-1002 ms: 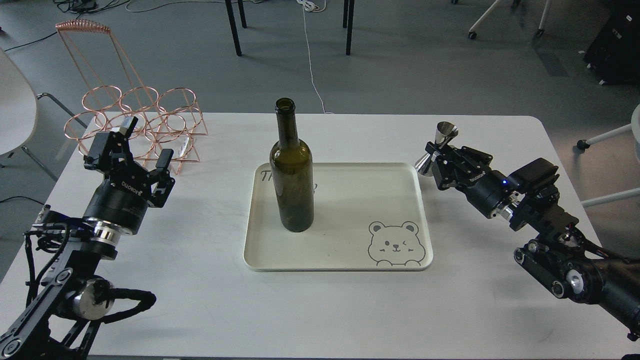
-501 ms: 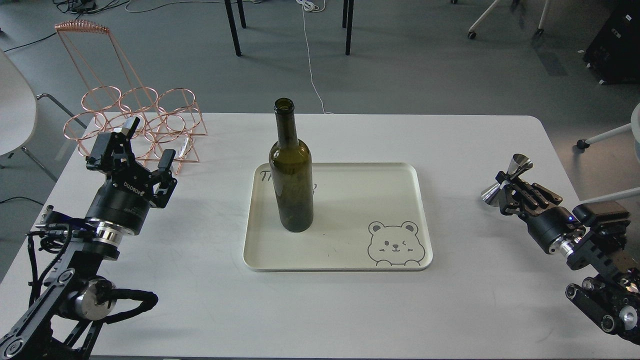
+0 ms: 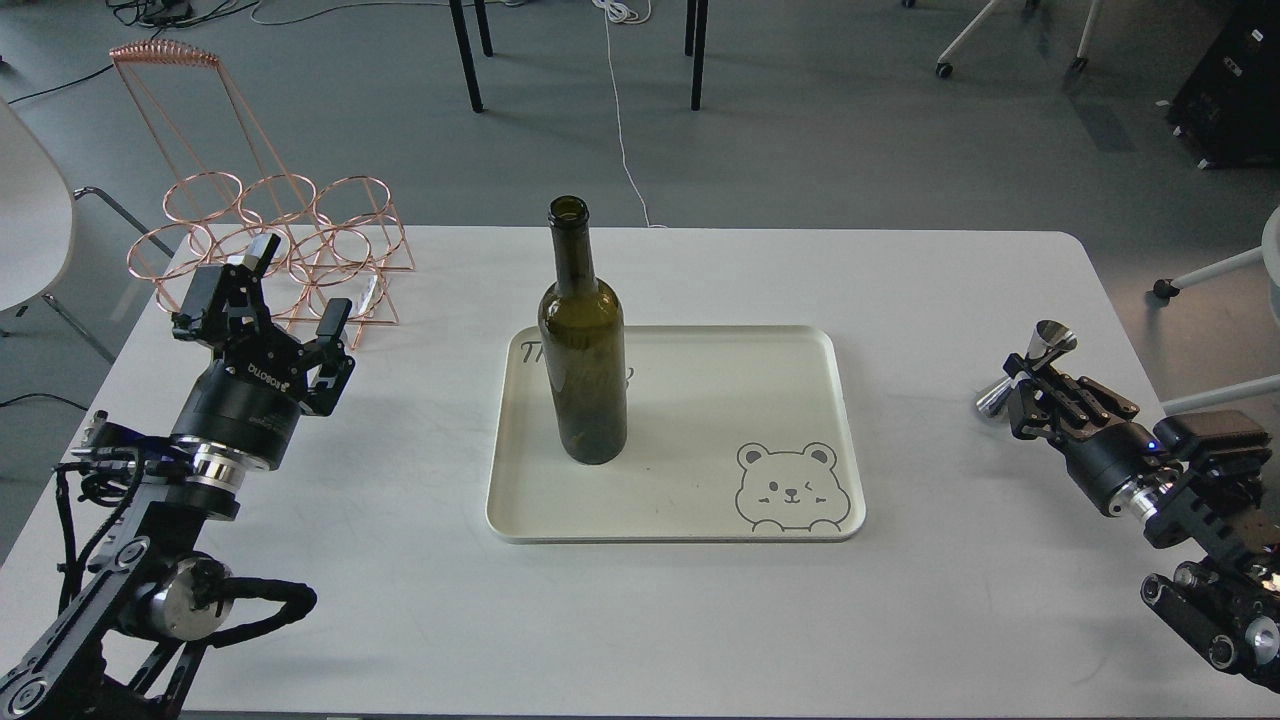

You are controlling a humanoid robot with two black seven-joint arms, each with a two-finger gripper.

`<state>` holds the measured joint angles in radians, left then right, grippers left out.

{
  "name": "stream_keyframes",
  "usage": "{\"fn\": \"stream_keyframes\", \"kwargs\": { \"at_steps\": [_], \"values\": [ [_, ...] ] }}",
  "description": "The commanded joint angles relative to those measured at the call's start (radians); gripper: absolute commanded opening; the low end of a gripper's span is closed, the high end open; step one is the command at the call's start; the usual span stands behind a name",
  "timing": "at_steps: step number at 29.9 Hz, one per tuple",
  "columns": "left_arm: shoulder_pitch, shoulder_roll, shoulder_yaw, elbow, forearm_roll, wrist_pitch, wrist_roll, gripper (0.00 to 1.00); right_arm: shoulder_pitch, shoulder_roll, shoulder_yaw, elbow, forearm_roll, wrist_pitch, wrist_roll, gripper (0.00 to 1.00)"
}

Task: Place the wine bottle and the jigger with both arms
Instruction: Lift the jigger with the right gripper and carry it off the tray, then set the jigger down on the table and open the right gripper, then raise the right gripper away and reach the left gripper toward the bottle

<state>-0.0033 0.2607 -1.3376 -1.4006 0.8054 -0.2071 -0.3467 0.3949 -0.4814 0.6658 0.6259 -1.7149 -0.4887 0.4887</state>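
Observation:
The dark olive-green wine bottle [image 3: 584,350] stands upright on the left part of the cream tray [image 3: 780,370] in the middle of the table. My right gripper [image 3: 1022,380] is shut on the waist of the shiny steel jigger [image 3: 1030,365] and holds it tilted at the right side of the table, well right of the tray. My left gripper [image 3: 285,290] is open and empty at the far left, in front of the copper wire rack, well away from the bottle.
A copper wire bottle rack [image 3: 270,235] stands at the table's back left corner, just behind my left gripper. The tray has a bear drawing [image 3: 792,488] at its front right. Chair and table legs stand on the floor beyond the table.
My right arm has pulled back to the right and down with the jigger, from beside the tray's right rim to near the table's right edge. The left arm and the bottle have barely moved.

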Motion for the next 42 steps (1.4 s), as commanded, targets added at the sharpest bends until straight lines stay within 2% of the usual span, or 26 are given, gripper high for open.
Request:
{"fn": "stream_keyframes", "kwargs": {
  "at_steps": [1, 5, 7, 11, 13, 19, 22, 27, 34, 37, 42],
  "values": [
    [0.000, 0.002, 0.000, 0.000, 0.000, 0.000, 0.000, 0.98, 0.005, -0.002, -0.023, 0.003, 0.000, 0.000, 0.000, 0.43],
    [0.000, 0.002, 0.000, 0.000, 0.000, 0.000, 0.000, 0.98, 0.004, -0.003, -0.031, 0.017, 0.001, 0.000, 0.000, 0.57],
    [0.000, 0.002, 0.002, 0.000, 0.000, -0.002, 0.000, 0.98, -0.002, -0.011, -0.032, 0.024, 0.003, 0.000, 0.000, 0.67],
    [0.000, 0.000, 0.002, 0.000, 0.000, 0.000, 0.000, 0.98, -0.022, -0.072, -0.054, 0.073, 0.011, 0.000, 0.000, 0.84],
    [0.000, 0.000, 0.000, 0.000, 0.000, 0.000, 0.000, 0.98, -0.037, -0.111, -0.060, 0.115, 0.012, 0.000, 0.000, 0.88],
    [0.000, -0.001, 0.002, 0.000, 0.000, -0.002, 0.000, 0.98, -0.100, -0.247, -0.086, 0.199, 0.070, 0.000, 0.000, 0.89],
    [0.000, -0.003, 0.002, 0.000, 0.000, -0.002, 0.000, 0.98, -0.122, -0.313, -0.156, 0.282, 0.158, 0.000, 0.000, 0.89],
    [0.002, -0.003, 0.002, -0.003, 0.000, -0.002, 0.000, 0.98, -0.099, -0.428, -0.323, 0.548, 0.472, 0.000, 0.000, 0.91],
    [0.013, 0.000, 0.000, -0.029, 0.000, -0.002, 0.000, 0.98, 0.027, -0.604, -0.330, 0.954, 0.708, 0.000, 0.000, 0.91],
    [0.013, 0.000, 0.000, -0.031, 0.000, -0.002, 0.000, 0.98, 0.108, -0.615, -0.304, 1.015, 0.849, 0.138, 0.000, 0.93],
    [0.013, 0.011, 0.000, -0.032, 0.002, 0.002, -0.018, 0.98, 0.257, -0.537, -0.278, 0.986, 1.223, 0.381, 0.000, 0.94]
  ]
}}
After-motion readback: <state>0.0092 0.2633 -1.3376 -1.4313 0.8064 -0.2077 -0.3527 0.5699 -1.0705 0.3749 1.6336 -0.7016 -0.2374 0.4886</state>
